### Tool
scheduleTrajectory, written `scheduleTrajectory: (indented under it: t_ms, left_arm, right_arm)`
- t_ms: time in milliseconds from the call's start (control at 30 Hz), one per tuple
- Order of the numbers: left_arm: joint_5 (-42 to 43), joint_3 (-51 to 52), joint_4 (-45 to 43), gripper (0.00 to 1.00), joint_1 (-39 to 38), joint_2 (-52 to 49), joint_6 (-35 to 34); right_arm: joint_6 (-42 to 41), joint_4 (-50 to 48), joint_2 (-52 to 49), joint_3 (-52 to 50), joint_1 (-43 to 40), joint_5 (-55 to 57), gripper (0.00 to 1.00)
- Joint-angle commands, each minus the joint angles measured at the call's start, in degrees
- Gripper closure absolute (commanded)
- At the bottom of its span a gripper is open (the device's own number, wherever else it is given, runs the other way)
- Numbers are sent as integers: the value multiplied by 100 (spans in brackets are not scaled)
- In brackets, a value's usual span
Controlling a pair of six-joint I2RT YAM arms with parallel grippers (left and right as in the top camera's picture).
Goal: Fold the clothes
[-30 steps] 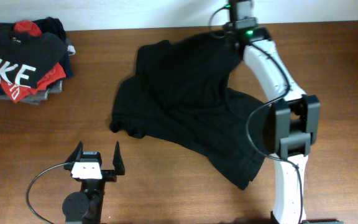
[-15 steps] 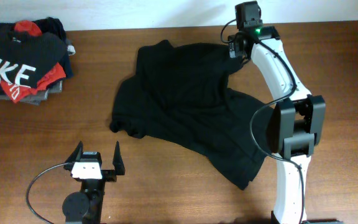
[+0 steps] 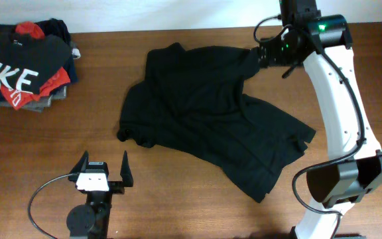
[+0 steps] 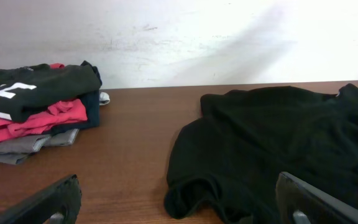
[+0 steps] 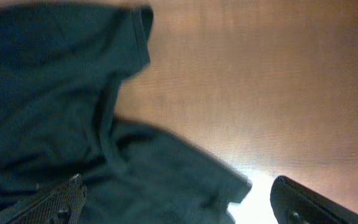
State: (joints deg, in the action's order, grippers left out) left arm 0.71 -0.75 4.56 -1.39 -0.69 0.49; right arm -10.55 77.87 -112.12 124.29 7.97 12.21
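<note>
The black T-shirt (image 3: 204,119) lies crumpled in the middle of the wooden table, one sleeve bunched at its left. My right gripper (image 3: 268,53) hovers at the shirt's far right corner, jaws wide apart and empty. In the right wrist view the right gripper (image 5: 182,202) looks down on the shirt (image 5: 55,93) and bare wood. My left gripper (image 3: 103,167) rests open near the front edge, apart from the shirt. In the left wrist view the left gripper (image 4: 176,186) faces the shirt's (image 4: 278,143) bunched sleeve.
A stack of folded garments (image 3: 25,63), with a black "NIKE" shirt on top over red and grey ones, sits at the far left corner; it also shows in the left wrist view (image 4: 30,106). A white wall runs behind the table.
The right arm has swung right and its gripper has moved right and a little nearer, off the shirt's far corner. The shirt's right edge now shows. The left arm has not moved.
</note>
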Motion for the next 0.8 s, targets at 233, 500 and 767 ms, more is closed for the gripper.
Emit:
scheduleTrajectory:
  t_ms: [233,500,767]
  left_arm:
    - [105,2,46,1,-22,35,107]
    - [105,2,46,1,-22,35,107]
    - [105,2,46,1,-22,35,107]
  right_arm:
    - [-1799,1335,1010,-31,26,232,1]
    - [-2522,1947,1993,-540,33,-201,1]
    - [-2706,1945,2422,-1943,424,-962,1]
